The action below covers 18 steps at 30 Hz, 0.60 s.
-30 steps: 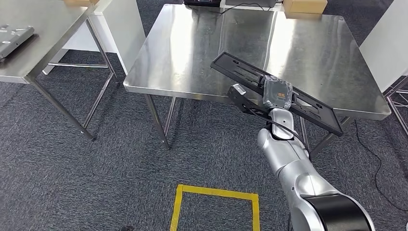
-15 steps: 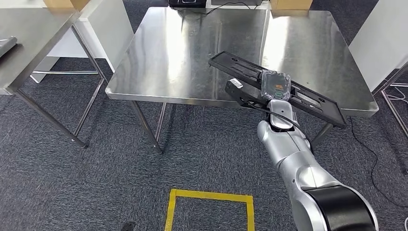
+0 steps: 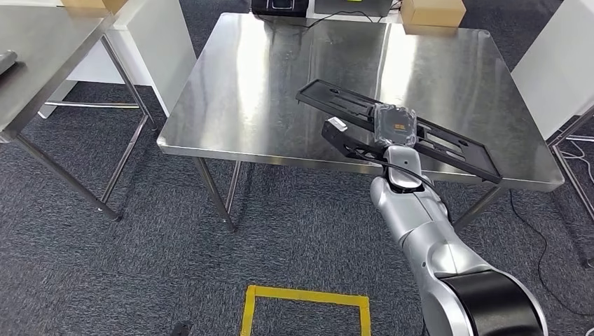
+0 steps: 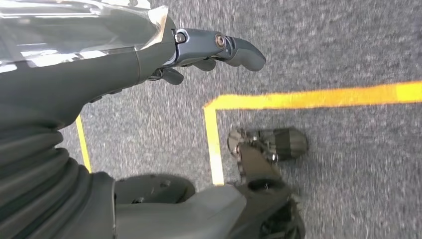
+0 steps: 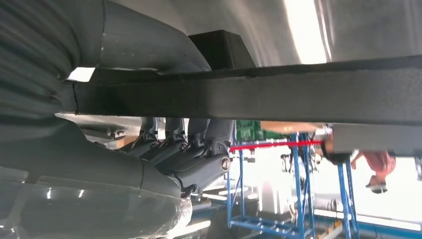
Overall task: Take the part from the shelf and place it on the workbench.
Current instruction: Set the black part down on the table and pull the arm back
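The part [image 3: 448,143] is a long flat black frame with slots. My right hand [image 3: 396,126], wrapped in clear plastic, grips it near its middle. The part hangs slanted just above the front right area of the steel workbench [image 3: 280,77], its right end close to the front edge. From the right wrist the part [image 5: 278,97] is a dark bar across the hand, with the fingers [image 5: 194,149] curled beneath it and the thumb above. My left hand [image 4: 199,50] hangs by my side over the carpet, fingers close together and holding nothing.
A second steel table [image 3: 42,42] stands to the left, with a gap of carpet between the tables. A cardboard box [image 3: 434,10] and a black device [image 3: 279,7] sit at the workbench's far edge. White panels [image 3: 553,63] flank the right side. Yellow floor tape [image 3: 305,297] marks a square.
The camera has shifted, so the whole scene has slid. My right hand has carried the part farther over the workbench; its right end no longer sticks out past the front edge.
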Available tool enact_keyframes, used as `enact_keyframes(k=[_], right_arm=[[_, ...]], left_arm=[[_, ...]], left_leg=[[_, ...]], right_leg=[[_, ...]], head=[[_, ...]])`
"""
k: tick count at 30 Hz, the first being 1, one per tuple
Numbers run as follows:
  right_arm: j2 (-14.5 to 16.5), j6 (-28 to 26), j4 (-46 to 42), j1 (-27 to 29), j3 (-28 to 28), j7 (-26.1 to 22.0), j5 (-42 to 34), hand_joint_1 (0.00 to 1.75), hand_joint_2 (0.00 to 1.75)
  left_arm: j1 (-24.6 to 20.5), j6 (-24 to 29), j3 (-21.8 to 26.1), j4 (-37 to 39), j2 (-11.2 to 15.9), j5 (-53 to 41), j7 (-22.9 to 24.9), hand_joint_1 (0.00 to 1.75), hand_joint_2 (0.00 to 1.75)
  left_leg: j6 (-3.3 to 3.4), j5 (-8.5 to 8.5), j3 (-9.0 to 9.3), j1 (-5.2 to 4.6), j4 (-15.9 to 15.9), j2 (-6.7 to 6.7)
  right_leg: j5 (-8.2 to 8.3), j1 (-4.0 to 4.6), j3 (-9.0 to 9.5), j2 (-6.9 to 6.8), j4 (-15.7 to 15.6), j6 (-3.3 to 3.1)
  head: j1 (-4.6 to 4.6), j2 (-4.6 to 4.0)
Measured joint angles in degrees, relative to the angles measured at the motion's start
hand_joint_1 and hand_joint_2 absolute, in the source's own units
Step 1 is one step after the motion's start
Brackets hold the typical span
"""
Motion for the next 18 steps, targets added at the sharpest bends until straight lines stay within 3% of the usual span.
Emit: enact_keyframes(k=[1, 3, 4, 6, 7, 8, 10, 12, 14, 15, 16, 17, 18], right_arm=[[-0.03, 0.20, 0.05, 0.24, 0.04, 0.03, 0.14, 1.75, 1.75], [-0.14, 0.43, 0.12, 0.46, 0.18, 0.11, 0.37, 1.75, 1.75], [-0.20, 0.50, 0.17, 0.48, 0.26, 0.14, 0.47, 1.75, 1.75], [-0.22, 0.64, 0.26, 0.57, 0.42, 0.15, 0.58, 1.75, 1.75], [-0.21, 0.73, 0.27, 0.60, 0.52, 0.16, 0.60, 1.75, 1.75], [-0.20, 0.81, 0.26, 0.61, 0.62, 0.19, 0.60, 1.75, 1.75], [-0.27, 0.90, 0.24, 0.57, 0.87, 0.29, 0.61, 1.75, 1.75], [-0.26, 0.94, 0.23, 0.65, 1.17, 0.36, 0.62, 1.75, 1.75], [-0.26, 1.02, 0.26, 0.94, 1.39, 0.36, 0.63, 1.75, 1.75], [-0.29, 1.06, 0.27, 1.10, 1.44, 0.36, 0.63, 1.75, 1.75], [-0.32, 1.07, 0.28, 1.20, 1.48, 0.35, 0.63, 1.75, 1.75], [-0.35, 1.08, 0.28, 1.25, 1.50, 0.35, 0.62, 1.75, 1.75], [-0.38, 1.08, 0.29, 1.30, 1.52, 0.35, 0.62, 1.75, 1.75]], left_arm=[[0.08, -0.02, 0.01, 0.00, -0.03, -0.02, 0.03, 0.00, 1.75], [0.16, -0.06, 0.01, 0.00, -0.09, -0.07, 0.08, 0.00, 1.75], [0.15, -0.05, 0.01, 0.00, -0.10, -0.07, 0.08, 0.00, 1.75], [0.07, -0.04, 0.01, 0.00, -0.07, -0.08, 0.11, 0.00, 1.75], [0.04, -0.04, 0.01, 0.00, -0.05, -0.10, 0.12, 0.00, 1.75], [0.00, -0.05, 0.01, 0.00, -0.03, -0.16, 0.13, 0.00, 1.75], [-0.05, -0.06, 0.01, 0.00, -0.01, -0.39, 0.11, 0.00, 1.75], [-0.07, -0.06, -0.01, 0.00, -0.02, -0.68, 0.09, 0.00, 1.75], [0.02, -0.07, -0.01, 0.00, -0.01, -0.86, 0.09, 0.00, 1.75], [0.07, -0.09, -0.01, 0.00, 0.00, -0.94, 0.09, 0.00, 1.75], [0.11, -0.14, -0.01, 0.00, 0.01, -1.01, 0.06, 0.00, 1.75], [0.13, -0.18, -0.01, 0.00, 0.02, -1.07, 0.01, 0.00, 1.75], [0.16, -0.22, -0.02, 0.00, 0.05, -1.13, -0.04, 0.00, 1.75]], left_leg=[[-0.16, -0.51, 0.60, 0.02, 0.01, -0.11], [-0.66, -1.70, 2.01, 0.00, 0.08, -0.20], [-0.97, -2.34, 2.56, -0.08, 0.12, -0.20], [-1.58, -3.40, 3.19, -0.30, 0.25, -0.03], [-1.77, -3.67, 3.34, -0.33, 0.41, 0.04], [-1.94, -3.69, 3.09, -0.27, 1.03, 0.14], [-2.46, -2.97, 0.79, -0.04, 5.16, 0.19], [-3.31, -3.48, -4.37, 0.32, 12.58, 0.21], [-3.88, -6.48, -9.49, 0.62, 17.88, 0.23], [-3.93, -7.65, -11.05, 0.68, 18.31, 0.24], [-3.82, -7.77, -11.77, 0.68, 17.12, 0.24], [-3.48, -6.20, -11.69, 0.61, 14.34, 0.22], [-2.95, -2.89, -11.12, 0.45, 10.58, 0.20]], right_leg=[[1.24, -0.05, -0.02, -0.05, -1.71, 0.56], [5.92, -0.20, 2.03, -0.46, -9.59, 1.69], [7.53, -0.10, 3.07, -0.70, -13.11, 1.48], [9.09, 0.14, 4.42, -0.91, -16.36, 0.08], [8.69, 0.22, 4.81, -0.78, -16.41, -0.87], [8.69, 0.06, 5.37, -0.62, -16.45, -1.41], [7.95, -0.21, 6.45, -0.43, -16.62, -2.35], [6.92, -0.33, 7.71, -0.26, -16.75, -2.90], [5.64, -0.36, 9.13, -0.02, -16.78, -2.98], [4.93, -0.37, 9.98, 0.11, -16.79, -2.93], [4.20, -0.37, 10.92, 0.22, -16.79, -2.84], [3.43, -0.35, 11.93, 0.31, -16.81, -2.72], [2.63, -0.36, 12.76, 0.37, -16.90, -2.58]], head=[[0.05, 0.00], [0.20, 0.00], [0.27, 0.00], [0.34, 0.00], [0.26, 0.00], [0.18, 0.00], [0.06, 0.00], [0.00, 0.00], [-0.03, 0.00], [-0.04, 0.00], [-0.03, 0.00], [-0.03, 0.00], [-0.02, 0.00]])
